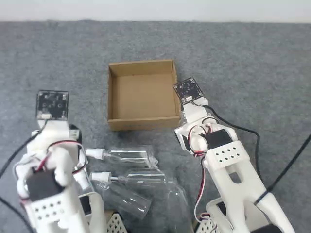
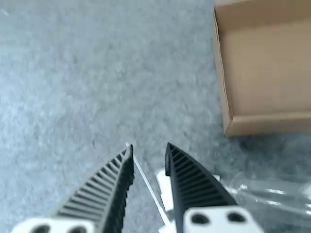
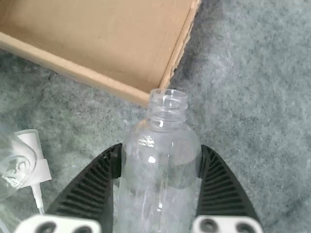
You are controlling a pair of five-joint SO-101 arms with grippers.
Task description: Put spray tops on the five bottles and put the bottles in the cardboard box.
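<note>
My right gripper (image 3: 160, 150) is shut on a clear bottle (image 3: 163, 126) whose neck is bare. It is held just off the front right corner of the cardboard box (image 3: 97, 39), which is open and brown (image 1: 141, 121). My left gripper (image 2: 148, 153) hangs over the carpet left of the box (image 2: 267, 63). A white spray top (image 2: 163, 187) lies with its thin tube (image 2: 141, 172) on the carpet below the fingers. Two bottles with spray tops (image 1: 129, 156) (image 1: 141, 177) lie between the arms.
More clear bottles (image 1: 124, 199) lie in a pile near the table's front edge, between the left arm (image 1: 48, 160) and the right arm (image 1: 221, 155). A white spray top (image 3: 34, 162) shows on the grey carpet (image 1: 243, 58) beside my right gripper. Black cables (image 1: 252, 141) trail at the right.
</note>
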